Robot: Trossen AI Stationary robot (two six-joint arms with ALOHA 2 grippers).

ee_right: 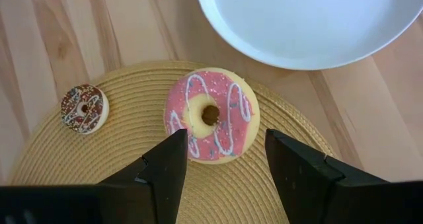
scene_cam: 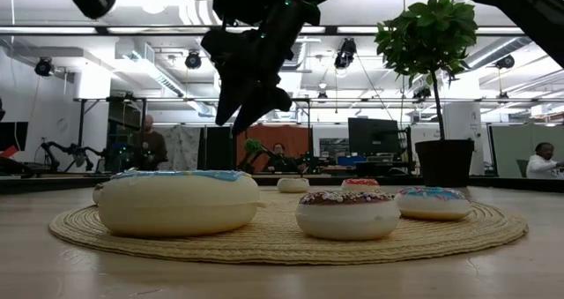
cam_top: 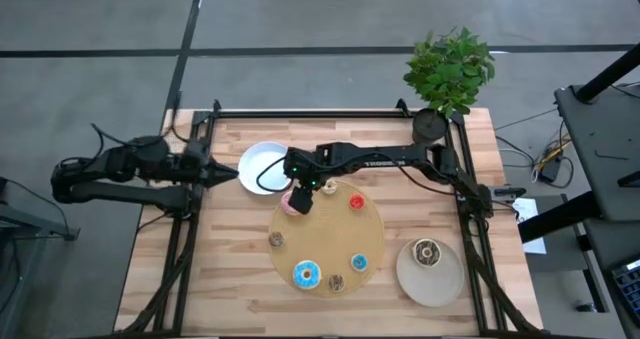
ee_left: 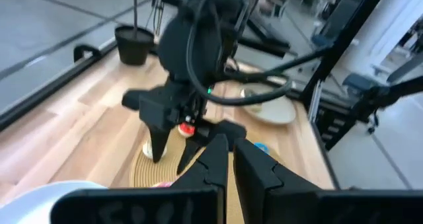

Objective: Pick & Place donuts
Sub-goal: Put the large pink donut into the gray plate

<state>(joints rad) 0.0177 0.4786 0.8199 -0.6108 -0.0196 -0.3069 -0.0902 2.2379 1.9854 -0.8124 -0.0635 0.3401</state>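
Pink icing marks the donut that matters here: it lies flat on the far left edge of the woven mat, just near of the white plate. The right gripper hangs directly above it, pointing down, so the donut sits straight below the gap between the fingers, a little forward of their tips. Being a ring, it has no long axis, so any approach angle serves. The fingers stand part open, narrower than the donut, and hold and touch nothing. My judgement is that the fingers must open wider before a straight descent would bracket the ring for a grasp.

The left gripper waits at the table's left edge beside the white plate, closed tight on nothing. The right arm is clearly the nearer 1.
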